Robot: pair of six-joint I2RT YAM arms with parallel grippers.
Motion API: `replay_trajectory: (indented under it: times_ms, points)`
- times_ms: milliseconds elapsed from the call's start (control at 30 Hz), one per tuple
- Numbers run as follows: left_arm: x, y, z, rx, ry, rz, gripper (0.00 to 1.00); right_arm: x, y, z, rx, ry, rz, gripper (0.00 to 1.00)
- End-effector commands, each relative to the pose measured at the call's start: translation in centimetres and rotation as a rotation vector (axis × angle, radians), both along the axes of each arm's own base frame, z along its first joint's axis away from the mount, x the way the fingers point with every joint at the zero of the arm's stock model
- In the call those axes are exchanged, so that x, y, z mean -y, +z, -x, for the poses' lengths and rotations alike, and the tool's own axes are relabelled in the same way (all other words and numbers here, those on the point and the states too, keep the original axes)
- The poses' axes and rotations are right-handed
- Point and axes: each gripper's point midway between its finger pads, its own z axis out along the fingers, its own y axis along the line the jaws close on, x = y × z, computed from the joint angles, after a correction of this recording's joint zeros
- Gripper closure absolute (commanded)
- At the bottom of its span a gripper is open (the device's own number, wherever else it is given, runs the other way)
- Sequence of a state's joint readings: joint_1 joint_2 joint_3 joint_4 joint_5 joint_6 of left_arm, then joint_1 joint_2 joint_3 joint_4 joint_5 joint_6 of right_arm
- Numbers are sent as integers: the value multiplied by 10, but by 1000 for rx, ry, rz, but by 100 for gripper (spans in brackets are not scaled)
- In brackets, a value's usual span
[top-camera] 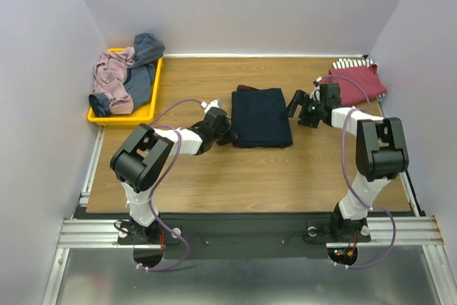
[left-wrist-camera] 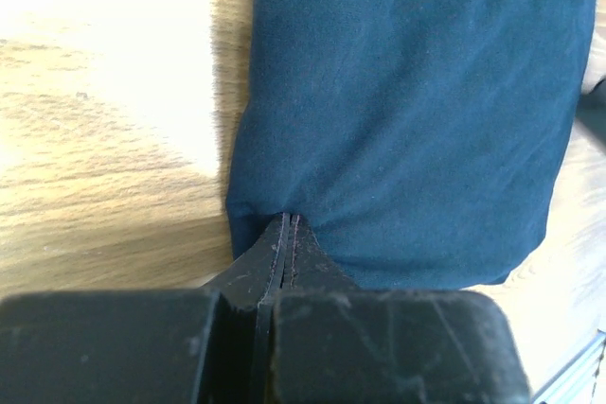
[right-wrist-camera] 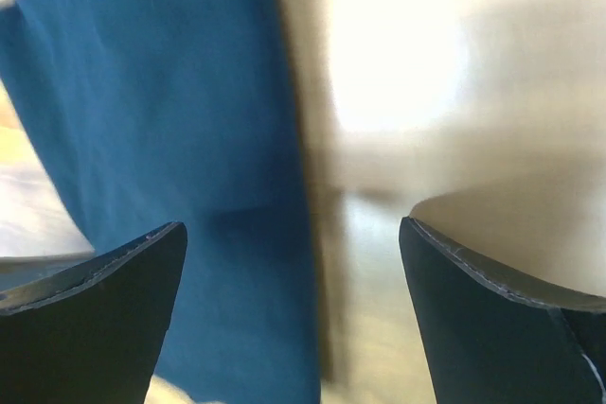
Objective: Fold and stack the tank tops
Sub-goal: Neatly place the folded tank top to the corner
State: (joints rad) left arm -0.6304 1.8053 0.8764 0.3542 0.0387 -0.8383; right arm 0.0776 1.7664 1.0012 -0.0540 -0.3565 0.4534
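Left end effector (left-wrist-camera: 287,222) clamps the edge of the folded navy cloth tank top (top-camera: 261,116) lying on the wooden table (top-camera: 235,176) just ahead. Right end effector (right-wrist-camera: 294,229) gapes empty alongside; a one-sided tug could unfold it.

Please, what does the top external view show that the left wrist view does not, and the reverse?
Only top external: the yellow tray holding a mauve top and a grey-blue top, a dark red top far right, and the right gripper open. Only left wrist: the left gripper shut on a puckered cloth edge. Both: the folded navy top on the wooden table.
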Motion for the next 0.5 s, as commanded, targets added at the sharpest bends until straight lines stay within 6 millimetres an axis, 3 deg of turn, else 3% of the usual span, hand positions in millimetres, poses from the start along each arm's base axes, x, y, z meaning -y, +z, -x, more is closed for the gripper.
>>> replay_trajectory:
  times_ms: [0, 167, 400, 467]
  points:
    - [-17, -41, 22, -119, -43, -89, 100, -27, 6, -29, 81, 184, -128, 0]
    - [-19, -42, 24, -125, -58, -76, 100, -38, -22, -34, 24, 224, -203, 0]
    - [-12, -39, 26, -129, -98, -40, 100, -39, -51, -8, -34, 226, -222, 5]
    - [-11, -37, 25, -127, -106, -32, 100, -38, -50, -6, -31, 223, -211, 9]
